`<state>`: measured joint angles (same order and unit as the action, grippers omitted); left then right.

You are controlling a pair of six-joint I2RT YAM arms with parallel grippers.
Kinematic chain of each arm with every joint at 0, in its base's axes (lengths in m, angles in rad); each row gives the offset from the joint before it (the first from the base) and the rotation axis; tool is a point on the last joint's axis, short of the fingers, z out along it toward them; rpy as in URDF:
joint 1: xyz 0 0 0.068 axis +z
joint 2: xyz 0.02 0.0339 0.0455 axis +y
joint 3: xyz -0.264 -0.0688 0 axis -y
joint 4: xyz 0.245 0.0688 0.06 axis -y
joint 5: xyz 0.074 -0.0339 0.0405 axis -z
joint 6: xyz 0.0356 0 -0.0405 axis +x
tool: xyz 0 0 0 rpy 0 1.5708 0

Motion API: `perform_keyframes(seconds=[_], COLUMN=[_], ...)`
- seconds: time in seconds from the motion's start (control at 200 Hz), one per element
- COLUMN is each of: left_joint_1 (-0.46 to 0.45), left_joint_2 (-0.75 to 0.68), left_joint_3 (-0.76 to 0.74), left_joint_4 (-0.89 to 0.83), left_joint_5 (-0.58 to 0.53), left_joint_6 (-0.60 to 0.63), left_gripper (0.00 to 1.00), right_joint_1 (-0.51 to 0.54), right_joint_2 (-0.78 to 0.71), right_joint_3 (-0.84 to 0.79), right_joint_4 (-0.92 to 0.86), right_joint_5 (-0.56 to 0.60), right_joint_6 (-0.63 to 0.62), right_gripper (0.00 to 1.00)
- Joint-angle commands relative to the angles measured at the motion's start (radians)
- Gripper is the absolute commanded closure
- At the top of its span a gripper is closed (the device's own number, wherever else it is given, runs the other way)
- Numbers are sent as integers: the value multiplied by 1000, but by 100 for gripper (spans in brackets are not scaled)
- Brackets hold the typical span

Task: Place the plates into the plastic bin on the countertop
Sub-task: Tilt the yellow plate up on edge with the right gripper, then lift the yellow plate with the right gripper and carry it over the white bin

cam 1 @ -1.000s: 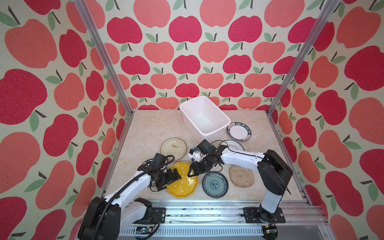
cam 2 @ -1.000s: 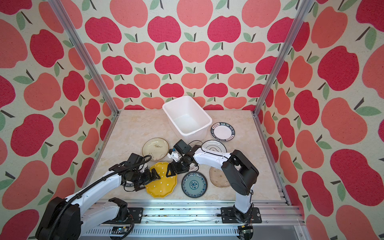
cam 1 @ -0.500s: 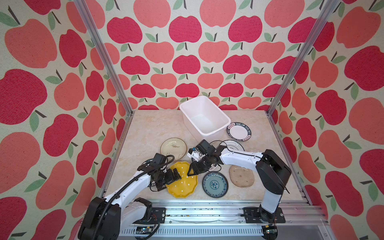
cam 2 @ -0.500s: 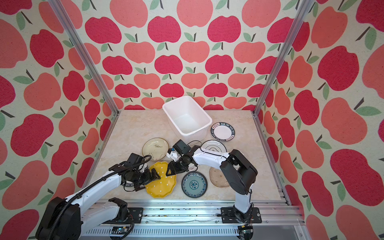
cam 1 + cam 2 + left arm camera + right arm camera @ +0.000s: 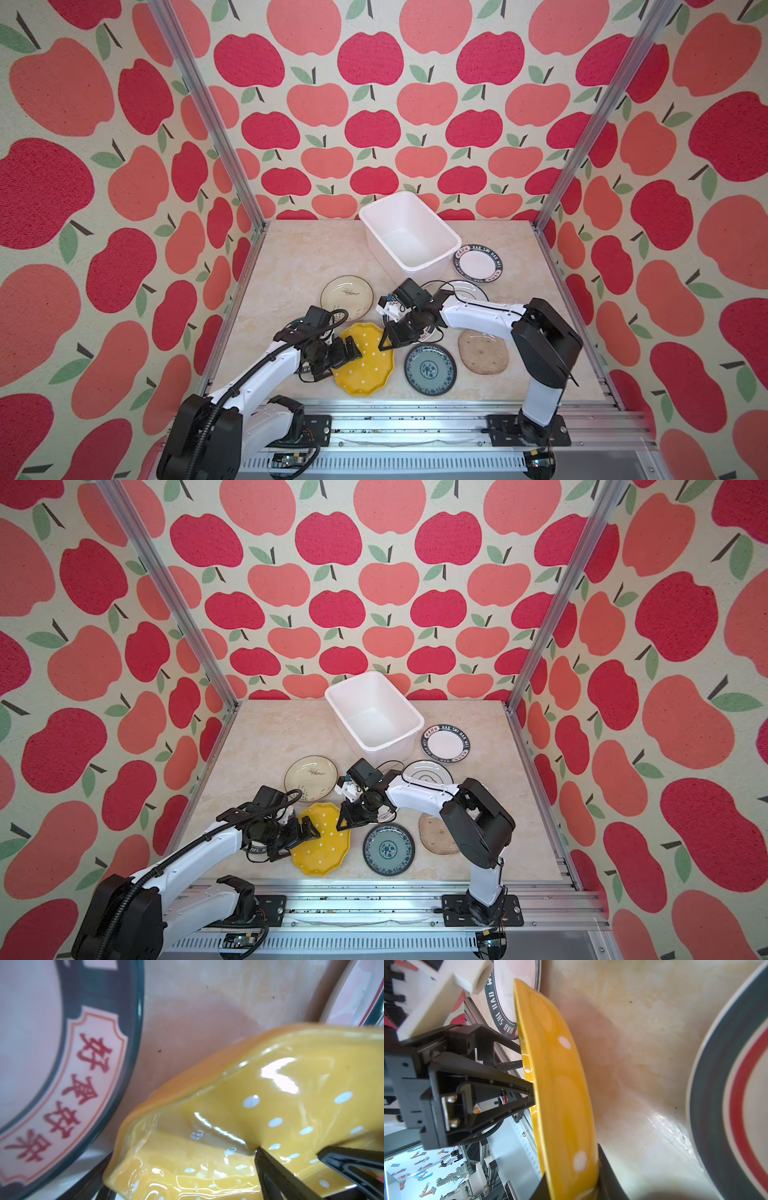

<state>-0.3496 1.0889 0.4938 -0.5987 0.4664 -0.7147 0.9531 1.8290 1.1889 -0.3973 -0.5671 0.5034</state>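
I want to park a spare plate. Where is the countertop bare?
Bare: far-left beige marble-patterned countertop, bordered by the left rail, white plastic bin and cream round plate. Crowded: the front middle, where the left gripper and right gripper flank the yellow scalloped plate beside the blue-patterned round plate and beige oval plate.

white arm links (image 5: 478,311), black joints (image 5: 544,345), ribbed black cable (image 5: 249,373), triangular black jaws

Apple-print back wall (image 5: 386,124): red and coral apples, green leaves, cream ground. Side walls (image 5: 62,208) flanking it, same print. Two slanted aluminium posts (image 5: 205,116) at its corners. Ribbed metal rail (image 5: 399,422) opposite it, along front; slotted strip (image 5: 415,460) just beyond.
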Motion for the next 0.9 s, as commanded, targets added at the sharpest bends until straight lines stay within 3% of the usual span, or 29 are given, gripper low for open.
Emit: perform_keyframes(seconds=[0.0,0.435,0.645,0.89], left_joint_1=[4,34,58,77], left_joint_2=[11,-137,-269,-388], left_joint_3=[17,22,27,142], left_joint_4=[47,33,56,43], left_joint_5=[0,-31,-57,-162], left_joint_6=[10,4,-4,22], left_gripper=[1,1,1,1], right_joint_1=[27,-8,-20,-46], right_joint_2=[-31,-186,-269,-405], right_joint_3=[36,-33,-20,53], right_joint_4=[38,-18,-110,-248], right_joint_5=[-24,51,114,178], right_joint_6=[-2,56,66,130], right_gripper=[85,98,100,100])
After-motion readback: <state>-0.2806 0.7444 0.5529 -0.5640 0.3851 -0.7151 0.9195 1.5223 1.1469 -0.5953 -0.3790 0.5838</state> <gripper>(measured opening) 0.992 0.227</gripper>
